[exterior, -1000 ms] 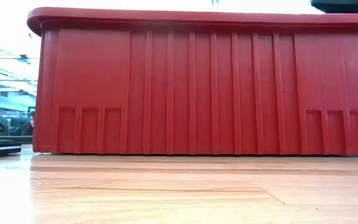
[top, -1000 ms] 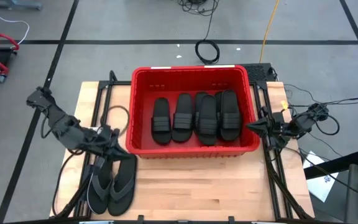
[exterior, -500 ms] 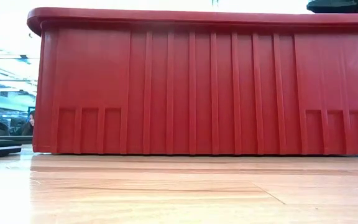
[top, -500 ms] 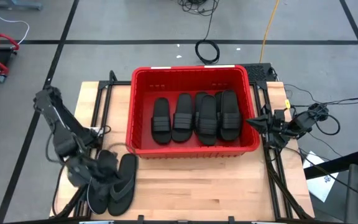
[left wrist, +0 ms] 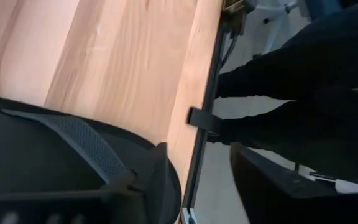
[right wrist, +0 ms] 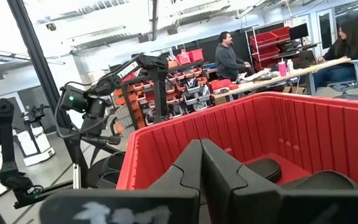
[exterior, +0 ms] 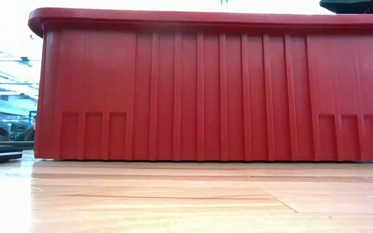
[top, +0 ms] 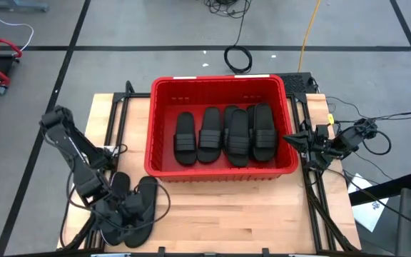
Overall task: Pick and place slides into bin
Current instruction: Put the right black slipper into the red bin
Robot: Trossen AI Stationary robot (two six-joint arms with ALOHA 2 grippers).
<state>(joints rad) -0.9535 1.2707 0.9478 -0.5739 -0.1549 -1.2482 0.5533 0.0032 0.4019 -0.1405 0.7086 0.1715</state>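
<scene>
Left gripper point(top: 123, 212) is coming down over the flip-flops point(top: 143, 207) just in front of the bin point(top: 221, 86), looks partly open for grabbing one, while the right gripper point(top: 291, 140) waits clenched beside it.

tabletop point(top: 227, 207): light wood planks on a black frame
floor: grey, black tape lines
cables: black coil point(top: 238, 58), plus a yellow cord point(top: 308, 32)
background: two people point(right wrist: 230, 59) at a workbench, red crates on shelves

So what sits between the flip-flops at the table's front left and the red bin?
Nothing but bare wooden tabletop: in the high view the flip-flops, with the left tool over them, lie just short of the bin and its front wall.
</scene>
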